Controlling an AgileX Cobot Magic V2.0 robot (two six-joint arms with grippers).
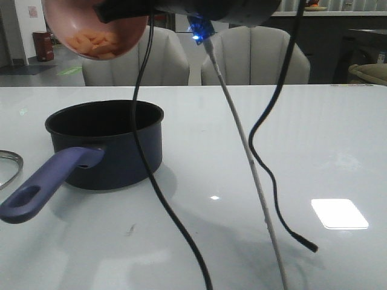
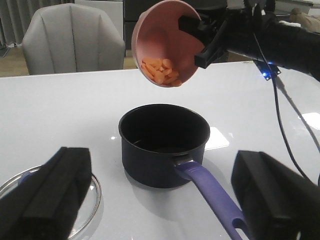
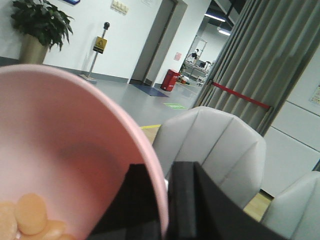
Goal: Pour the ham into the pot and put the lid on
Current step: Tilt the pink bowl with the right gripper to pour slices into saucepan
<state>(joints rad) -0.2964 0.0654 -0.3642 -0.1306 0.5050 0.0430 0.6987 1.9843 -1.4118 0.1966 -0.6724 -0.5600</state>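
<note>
The pot stands upright on the white counter toward the left side, its black inside bare, its long purple-blue handle reaching toward the near left edge. High above its far left rim hangs a pink bowl, tipped steeply so its open mouth faces down and toward the pot, with the ham, a heap of pale orange slices, gathered against the lower lip and all of it inside the bowl. The right claw holds that bowl by its rim: in the right wrist view one dark finger lies inside the pink wall and the other outside it, closed tight on the edge. The bowl and this claw are well apart from the pot, lifted clear above it. The left claw sits low and near, its two black fingers spread wide with nothing between them; seen from its wrist camera, the pot lies beyond the gap between them, with the handle running back toward the claw. The lid lies flat on the counter to the left of the pot, just beside one left finger, partly hidden behind it; only a sliver of its steel rim shows at the left edge of the front view. Dark and pale cables dangle over the middle of the counter, and grey chairs stand behind its far edge.
</note>
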